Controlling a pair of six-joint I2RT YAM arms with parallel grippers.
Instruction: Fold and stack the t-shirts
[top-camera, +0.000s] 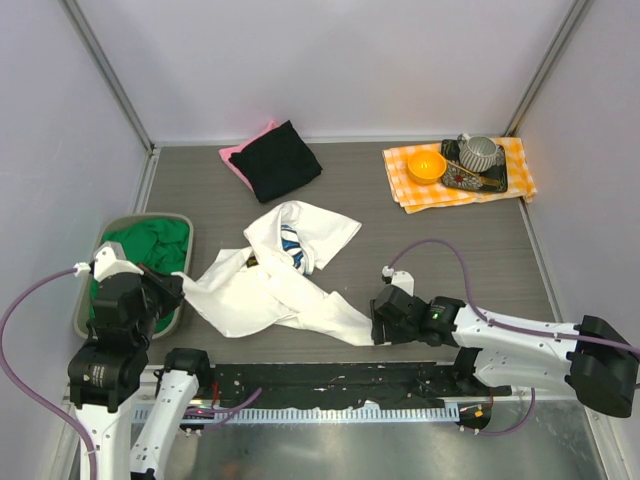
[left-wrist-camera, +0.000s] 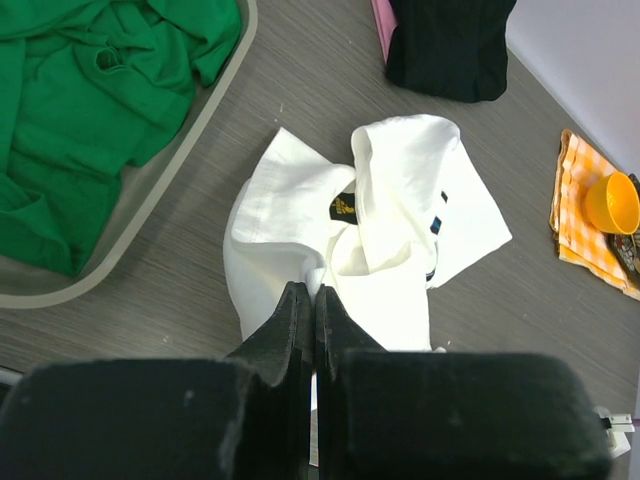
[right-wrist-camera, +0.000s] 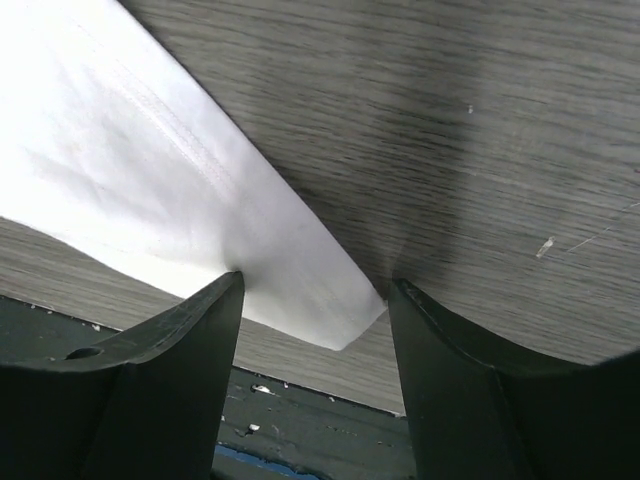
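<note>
A crumpled white t-shirt (top-camera: 270, 285) with a bit of blue print showing lies spread in the middle of the table. My left gripper (top-camera: 176, 281) is shut on its near left corner (left-wrist-camera: 322, 270). My right gripper (top-camera: 379, 322) is open at the table's near edge, its jaws straddling the shirt's near right corner (right-wrist-camera: 330, 310), which lies flat on the table. A green t-shirt (top-camera: 150, 245) is bunched in a grey tray (top-camera: 150, 217) at the left. A folded black t-shirt (top-camera: 280, 160) lies on a pink one (top-camera: 235, 158) at the back.
An orange-and-white checked cloth (top-camera: 415, 195) at the back right carries an orange bowl (top-camera: 426, 165) and a grey cup (top-camera: 480, 152) on a dark plate. White walls enclose the table. A black strip runs along the near edge (right-wrist-camera: 300, 420).
</note>
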